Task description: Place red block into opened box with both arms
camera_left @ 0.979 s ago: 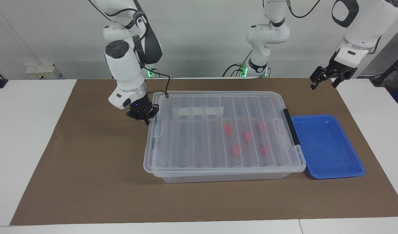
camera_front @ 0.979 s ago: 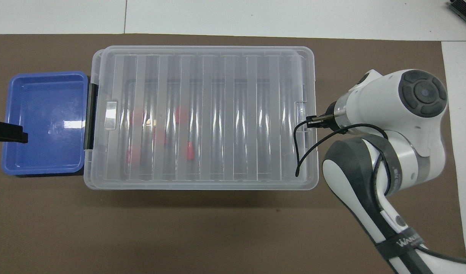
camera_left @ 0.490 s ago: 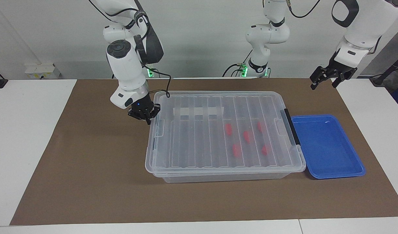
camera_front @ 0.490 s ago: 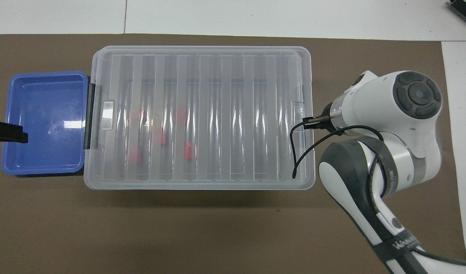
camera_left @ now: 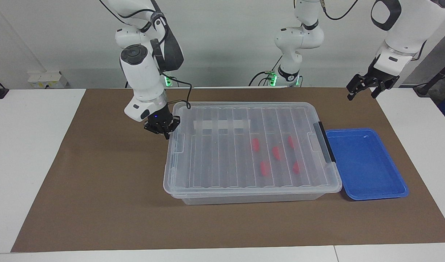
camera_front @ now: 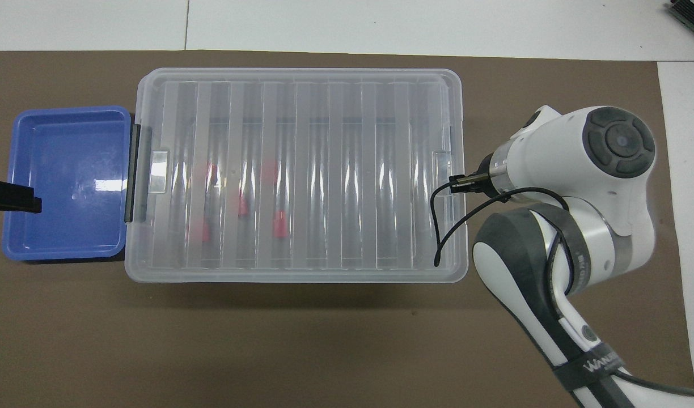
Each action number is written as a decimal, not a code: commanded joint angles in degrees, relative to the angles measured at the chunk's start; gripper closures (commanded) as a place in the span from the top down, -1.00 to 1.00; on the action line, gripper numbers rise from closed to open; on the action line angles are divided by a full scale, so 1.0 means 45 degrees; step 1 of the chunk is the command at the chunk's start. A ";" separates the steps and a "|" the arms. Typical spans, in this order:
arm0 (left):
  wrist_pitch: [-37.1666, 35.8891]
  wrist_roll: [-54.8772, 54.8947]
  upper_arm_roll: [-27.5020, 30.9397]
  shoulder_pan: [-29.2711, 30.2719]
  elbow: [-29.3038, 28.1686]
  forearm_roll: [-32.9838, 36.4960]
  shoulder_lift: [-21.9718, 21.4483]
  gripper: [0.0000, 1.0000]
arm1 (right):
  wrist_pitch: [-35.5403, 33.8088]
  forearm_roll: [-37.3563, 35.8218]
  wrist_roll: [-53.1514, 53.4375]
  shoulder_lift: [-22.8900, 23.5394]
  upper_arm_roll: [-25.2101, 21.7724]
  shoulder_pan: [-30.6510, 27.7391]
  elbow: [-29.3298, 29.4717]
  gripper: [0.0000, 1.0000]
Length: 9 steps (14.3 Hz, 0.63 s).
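Red blocks (camera_left: 264, 168) lie inside the box (camera_left: 251, 153), seen through its ribbed clear lid (camera_left: 222, 156), which covers the box; they sit toward the left arm's end. A blue tray (camera_left: 366, 165) rests on the brown mat (camera_left: 99, 189) just beside the box's black handle (camera_left: 326, 142). The right pincer (camera_left: 163, 128), fingertips together and holding the lid, is at the box's end toward the right arm, by the lid's edge. The left pincer (camera_left: 364, 89), fingers apart and empty, hangs raised over the surface near the tray, waiting.
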 commanded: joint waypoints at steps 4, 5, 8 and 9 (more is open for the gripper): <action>-0.0219 -0.0003 0.0040 0.0025 0.0036 -0.0127 -0.0133 1.00 | -0.0874 0.0151 -0.0116 -0.0966 0.0006 -0.1265 -0.0307 -1.00; -0.0219 -0.0003 0.0040 0.0025 0.0036 -0.0127 -0.0133 1.00 | -0.1010 0.0073 -0.0116 -0.1025 -0.0014 -0.1440 -0.0288 -1.00; -0.0219 -0.0003 0.0040 0.0025 0.0036 -0.0127 -0.0133 1.00 | -0.1771 -0.0064 -0.0135 -0.1414 -0.0053 -0.2123 -0.0210 0.99; -0.0219 -0.0003 0.0040 0.0025 0.0036 -0.0127 -0.0133 1.00 | -0.1909 -0.0064 -0.0135 -0.1551 -0.0072 -0.2164 -0.0190 1.00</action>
